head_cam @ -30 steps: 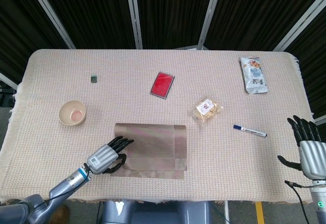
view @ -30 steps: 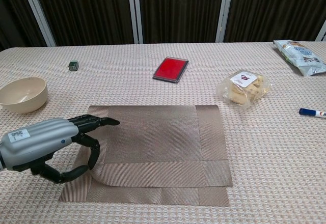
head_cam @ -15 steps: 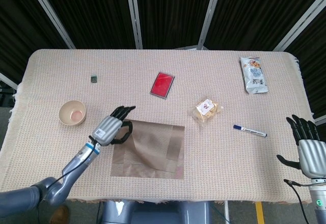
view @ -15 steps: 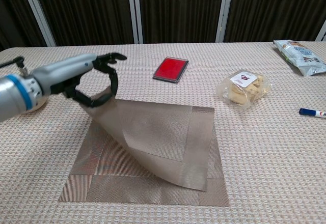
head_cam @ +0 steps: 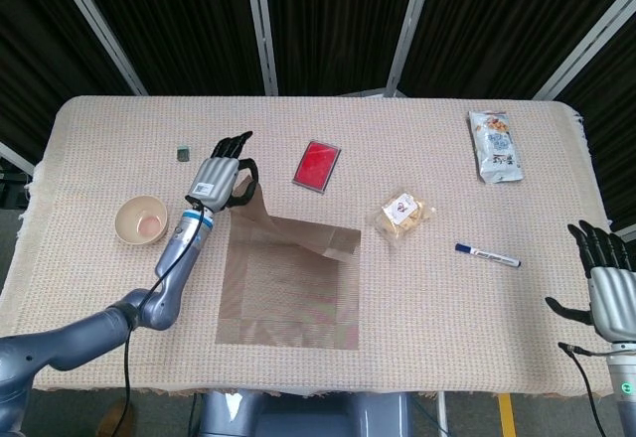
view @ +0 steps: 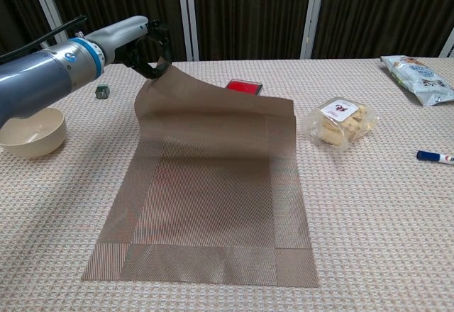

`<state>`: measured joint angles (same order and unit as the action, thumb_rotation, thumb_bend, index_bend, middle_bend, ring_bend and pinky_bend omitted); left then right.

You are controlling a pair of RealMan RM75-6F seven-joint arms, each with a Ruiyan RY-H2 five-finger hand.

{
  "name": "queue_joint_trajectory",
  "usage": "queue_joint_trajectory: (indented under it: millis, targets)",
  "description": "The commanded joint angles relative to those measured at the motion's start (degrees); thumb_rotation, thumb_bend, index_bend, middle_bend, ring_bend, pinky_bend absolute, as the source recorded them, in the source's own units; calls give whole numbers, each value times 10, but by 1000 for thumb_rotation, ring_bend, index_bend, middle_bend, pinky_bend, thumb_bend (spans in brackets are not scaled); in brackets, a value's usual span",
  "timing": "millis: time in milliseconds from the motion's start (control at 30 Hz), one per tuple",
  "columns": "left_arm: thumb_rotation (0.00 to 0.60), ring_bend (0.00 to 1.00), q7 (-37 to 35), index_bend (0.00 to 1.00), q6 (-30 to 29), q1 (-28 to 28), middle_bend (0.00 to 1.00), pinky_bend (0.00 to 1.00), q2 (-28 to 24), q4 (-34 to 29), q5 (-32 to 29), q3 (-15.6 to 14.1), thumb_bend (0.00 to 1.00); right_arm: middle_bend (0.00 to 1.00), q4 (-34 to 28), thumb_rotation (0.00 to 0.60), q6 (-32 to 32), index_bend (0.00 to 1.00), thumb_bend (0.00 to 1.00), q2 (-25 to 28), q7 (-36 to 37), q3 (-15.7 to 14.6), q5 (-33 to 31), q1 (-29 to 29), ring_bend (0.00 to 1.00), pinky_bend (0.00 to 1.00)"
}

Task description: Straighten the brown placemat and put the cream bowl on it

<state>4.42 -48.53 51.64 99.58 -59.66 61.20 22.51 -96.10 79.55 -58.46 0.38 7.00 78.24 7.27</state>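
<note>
The brown placemat lies near the table's front, its far edge lifted off the cloth. My left hand pinches the mat's far left corner and holds it up above the table. The cream bowl sits upright on the cloth to the left of the mat, apart from it. My right hand hangs open over the table's right front corner, holding nothing; it is out of the chest view.
A red flat case lies just behind the raised mat edge. A wrapped pastry, a blue marker and a snack bag lie to the right. A small dark cube sits far left.
My left hand has carried the mat's folded-over corner up and away toward the far side, so the mat unfolded from a doubled sheet to nearly flat. The right hand barely moved.
</note>
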Motion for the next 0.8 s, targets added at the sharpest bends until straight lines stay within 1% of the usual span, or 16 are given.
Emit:
queue_joint_trajectory:
  millis: [33,100,133,267,500,567,600,633,667,700,733,767,800]
  targets:
    - [600,0,9,691,12,18,0,0,30,57,-28,9,505,0,2,600,-2,21,0,1,-1,0,-3,0,0,0]
    - [600,0,5,691,13,20,0,0,36,78,-31,9,514,0,3,600,-3,21,0,0,-3,0,-4,0,0,0]
    - [600,0,5,691,12,19,0,0,39,98,-30,5,515,0,5,600,-4,21,0,0,-4,-1,-5,1,0,0]
    - [600,0,-2,691,12,12,0,0,44,138,-31,-2,515,0,7,600,-7,21,0,-1,-5,-1,-7,1,0,0]
    - [600,0,-14,689,18,-6,0,0,38,174,-29,-15,515,0,7,600,-6,21,0,-1,-5,-1,-7,0,0,0]
    - [600,0,-20,649,16,-15,0,0,32,179,-24,-20,505,0,6,600,-5,21,0,-2,-6,-2,-4,0,0,0]
    - [600,0,-28,550,13,-19,0,0,28,178,-19,-22,464,0,5,600,-5,21,0,-2,-7,-3,-3,0,0,0]
    - [600,0,-37,380,9,-22,0,0,25,176,-13,-23,363,0,5,600,-5,22,0,-2,-7,-3,-3,0,0,0]
    - [600,0,-49,252,0,-26,0,0,21,173,-7,-23,267,0,5,600,-4,21,0,-3,-8,-3,-2,0,0,0]
    - [600,0,-58,97,-11,-30,0,0,17,170,-1,-23,128,0,5,600,-4,21,0,-3,-9,-4,-1,0,0,0]
    - [600,0,-68,14,-24,-35,0,0,10,162,8,-24,32,0,5,600,-3,21,0,-4,-9,-4,1,0,0,0]
    - [600,0,-75,0,-34,-40,0,0,2,154,16,-26,4,0,4,600,-2,21,0,-4,-10,-5,3,0,0,0]
    - [600,0,-77,0,-42,-45,0,0,-7,145,23,-30,0,0,4,600,-1,21,0,-5,-11,-6,5,0,0,0]
